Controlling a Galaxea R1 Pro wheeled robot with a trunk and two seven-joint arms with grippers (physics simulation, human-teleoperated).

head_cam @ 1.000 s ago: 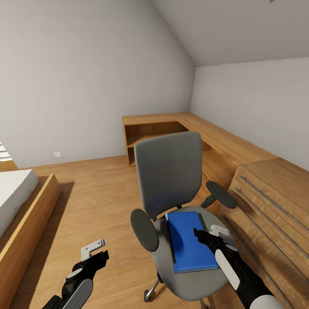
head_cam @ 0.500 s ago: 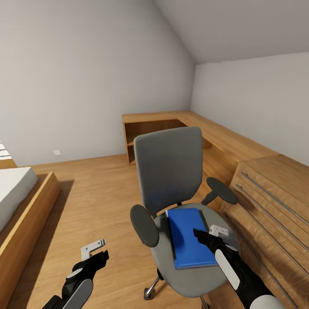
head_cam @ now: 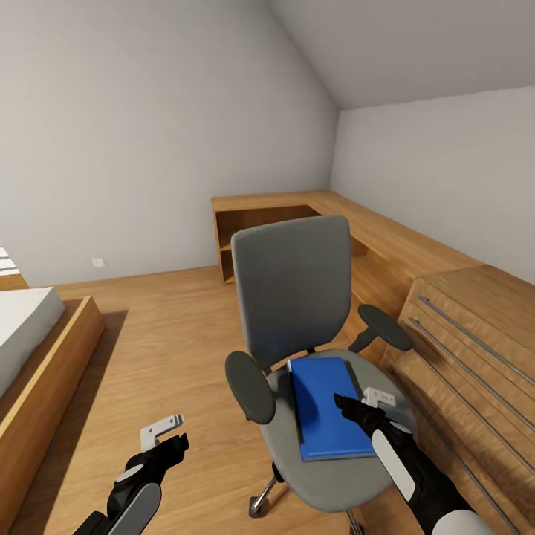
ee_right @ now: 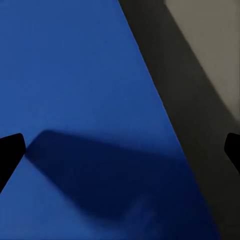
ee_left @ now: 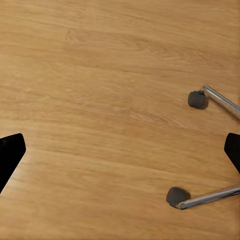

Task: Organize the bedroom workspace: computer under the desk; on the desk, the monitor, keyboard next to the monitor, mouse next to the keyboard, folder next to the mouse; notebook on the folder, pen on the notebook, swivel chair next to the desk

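**Folder on the chair seat, right gripper above it**

The swivel chair [head_cam: 297, 327] stands beside the low wood cabinets [head_cam: 453, 327]. The blue folder [head_cam: 327, 409] lies flat on its seat. The right gripper [head_cam: 355, 410] hovers over the folder's right edge; its wrist view shows fingertips [ee_right: 10, 150] spread wide above the blue cover. The left gripper [head_cam: 167, 442], fingers also apart, hangs over bare floor [ee_left: 100, 100], where chrome legs and castors [ee_left: 197, 99] appear.

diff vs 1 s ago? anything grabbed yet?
Nothing grabbed. The view tilted slightly, so the scene sits a bit higher in frame. The right gripper still hovers open over the folder on the swivel chair; the left gripper stays open above the floor.
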